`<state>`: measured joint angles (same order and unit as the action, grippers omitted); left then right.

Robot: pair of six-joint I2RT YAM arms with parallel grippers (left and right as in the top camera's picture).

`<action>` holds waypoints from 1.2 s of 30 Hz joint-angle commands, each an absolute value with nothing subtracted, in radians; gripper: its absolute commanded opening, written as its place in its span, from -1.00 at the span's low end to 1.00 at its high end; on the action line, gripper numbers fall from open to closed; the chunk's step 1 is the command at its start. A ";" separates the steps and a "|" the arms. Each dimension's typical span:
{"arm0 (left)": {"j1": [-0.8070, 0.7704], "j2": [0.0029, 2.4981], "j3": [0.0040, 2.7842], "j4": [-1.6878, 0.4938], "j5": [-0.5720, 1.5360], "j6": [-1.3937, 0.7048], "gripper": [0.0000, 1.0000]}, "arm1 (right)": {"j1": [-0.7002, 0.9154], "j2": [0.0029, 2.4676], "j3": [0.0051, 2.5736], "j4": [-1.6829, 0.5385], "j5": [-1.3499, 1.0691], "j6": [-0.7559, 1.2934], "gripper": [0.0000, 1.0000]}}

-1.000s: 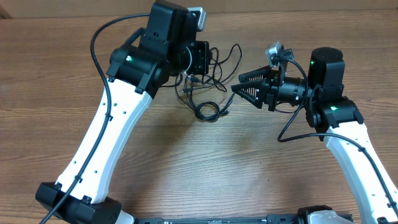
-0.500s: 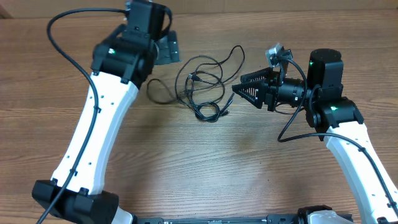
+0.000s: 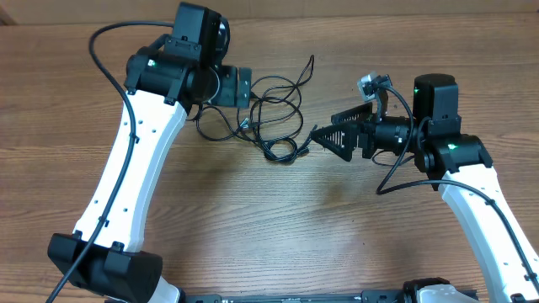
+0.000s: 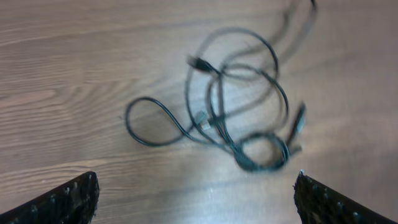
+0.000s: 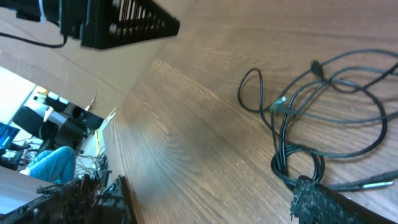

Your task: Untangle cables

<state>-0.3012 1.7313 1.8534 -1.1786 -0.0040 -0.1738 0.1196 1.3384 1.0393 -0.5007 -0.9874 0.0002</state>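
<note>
The cables (image 3: pixel 274 114) lie as a loose tangle of thin black cords on the wooden table between my two arms. One loop (image 3: pixel 215 126) reaches out to the left and one end runs up toward the back (image 3: pixel 310 63). In the left wrist view the cables (image 4: pixel 239 112) lie ahead of my left gripper (image 4: pixel 196 199), which is open and empty. My left gripper (image 3: pixel 244 87) hovers at the tangle's left edge. My right gripper (image 3: pixel 327 124) stands open just right of the tangle. In the right wrist view one finger (image 5: pixel 314 196) sits by the small coil (image 5: pixel 298 168).
The table (image 3: pixel 278 219) is bare wood around the tangle. A thick black wire (image 3: pixel 109 50) arcs off the left arm. The left gripper's ribbed finger (image 5: pixel 124 22) shows at the top of the right wrist view. A room with chairs lies beyond the table's edge (image 5: pixel 109 118).
My left gripper opened, let go of the tangle, and moved over to its left edge; a loop now trails left. My right gripper opened wide and shifted slightly lower.
</note>
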 commanded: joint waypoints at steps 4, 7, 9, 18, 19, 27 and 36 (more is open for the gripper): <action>-0.303 1.741 1.714 -1.161 0.105 -0.011 1.00 | 0.123 1.351 1.045 -0.577 -0.948 0.028 1.00; -0.303 1.741 1.628 -1.100 0.114 -0.011 0.99 | 0.125 1.383 1.045 -0.612 -0.871 0.077 1.00; -0.303 1.741 1.587 -1.066 0.146 -0.010 1.00 | 0.125 1.407 1.045 -0.620 -0.853 0.082 1.00; -0.329 1.742 1.357 -0.856 0.290 0.204 1.00 | 0.125 1.550 1.045 -0.612 -0.826 0.105 1.00; -0.332 1.742 1.343 -0.846 0.288 0.204 1.00 | 0.125 1.552 1.045 -0.611 -0.822 0.105 1.00; -0.352 1.745 1.180 -0.728 0.282 -0.109 0.56 | 0.125 1.555 1.045 -0.607 -0.800 0.105 1.00; -0.377 1.746 1.139 -0.689 0.120 -0.503 0.56 | 0.125 1.555 1.045 -0.603 -0.801 0.105 1.00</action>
